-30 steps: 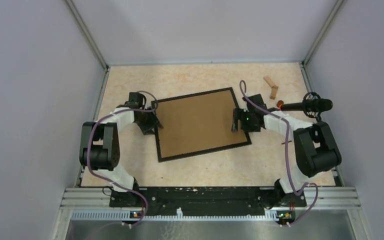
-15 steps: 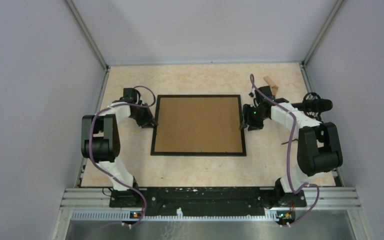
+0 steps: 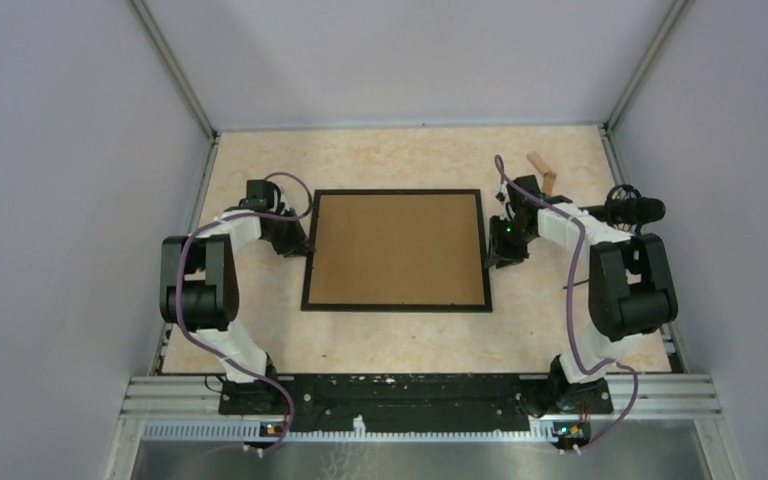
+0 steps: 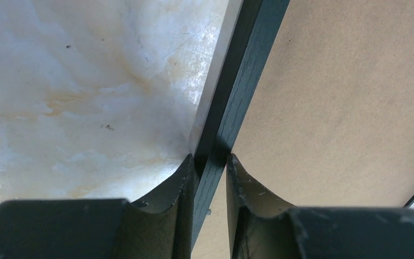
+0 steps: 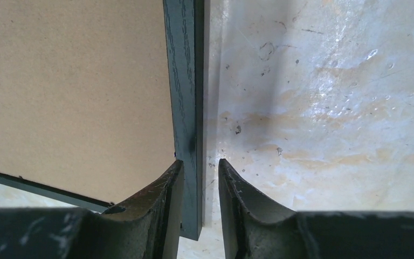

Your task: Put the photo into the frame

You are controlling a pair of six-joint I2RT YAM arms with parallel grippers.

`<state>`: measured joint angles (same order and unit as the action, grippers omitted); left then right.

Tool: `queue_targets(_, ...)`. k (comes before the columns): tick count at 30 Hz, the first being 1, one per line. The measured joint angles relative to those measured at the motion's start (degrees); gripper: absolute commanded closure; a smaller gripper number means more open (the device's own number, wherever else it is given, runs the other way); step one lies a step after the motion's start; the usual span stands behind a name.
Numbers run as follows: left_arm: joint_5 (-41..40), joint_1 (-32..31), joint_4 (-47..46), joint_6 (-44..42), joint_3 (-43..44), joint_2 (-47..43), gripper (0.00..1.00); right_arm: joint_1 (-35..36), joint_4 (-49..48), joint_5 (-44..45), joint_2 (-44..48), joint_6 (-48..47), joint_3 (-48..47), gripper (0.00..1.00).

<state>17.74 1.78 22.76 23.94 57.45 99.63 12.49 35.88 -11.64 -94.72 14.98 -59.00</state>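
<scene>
**Item 1, the surface** (image 3: 400, 345). Pale marbled top. The strip between the arm bases and the frame's 6 o'clock rail carries nothing.

**Item 2, the frame** (image 3: 396, 307). It lies flat at mid-surface, square to the arms and back side up. We judge it is face down so that the back can be reached for loading and closing.

**Item 3, the brown board** (image 3: 396, 248). It fills the frame's opening from rail to rail. The frame is the only container here, and the board hides what is in it.

**Item 4, the photo.** We see it in no view. We cannot tell whether it lies under the board.

**Item 5, the left tool** (image 4: 209, 159). It sits at the frame's 9 o'clock rail. The fingers are narrow and the rail fills the gap between them, so we read it as pinching the frame.

**Item 6, the right tool** (image 5: 199, 163). It sits at the 3 o'clock rail, narrow and astride it. The inner finger is against the rail, and a sliver of surface shows beside the outer finger. We judge this grip loose. The opposed holds suit carrying and squaring so wide and thin a piece.

**Item 7, the wooden blocks** (image 3: 543, 172). Two pieces at the frame's 1 o'clock, well apart from it.

**Item 8, the black rod-shaped object** (image 3: 625, 211). It is at the surface's 3 o'clock edge, beyond the right arm. We cannot tell its purpose.
</scene>
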Motion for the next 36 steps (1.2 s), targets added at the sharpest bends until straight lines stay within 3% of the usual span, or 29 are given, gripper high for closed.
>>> queue_targets(26, 0.44, -0.55, -0.09, -1.40, 0.13, 0.22, 0.97, 0.24, -1.66, -3.56, -5.27, 1.68, -0.66, 0.74)
queue_targets(30, 0.31, -0.70, -0.04, -1.51, 0.20, 0.24, 0.98, 4.04, 3.28, 3.61, -7.82, 3.65, -5.01, 0.62)
queue_targets(32, 0.26, -0.72, -0.07, -1.60, 0.22, 0.24, 0.98, 7.52, 5.84, 8.35, -9.99, 4.09, -8.44, 0.47)
queue_targets(34, 0.17, -0.76, 0.00, -1.62, 0.26, 0.24, 0.98, 10.78, 8.33, 12.44, -11.56, 4.02, -11.96, 0.38)
queue_targets(36, 0.15, -0.76, 0.07, -1.62, 0.31, 0.24, 0.99, 12.39, 9.03, 13.86, -12.00, 3.41, -13.44, 0.38)
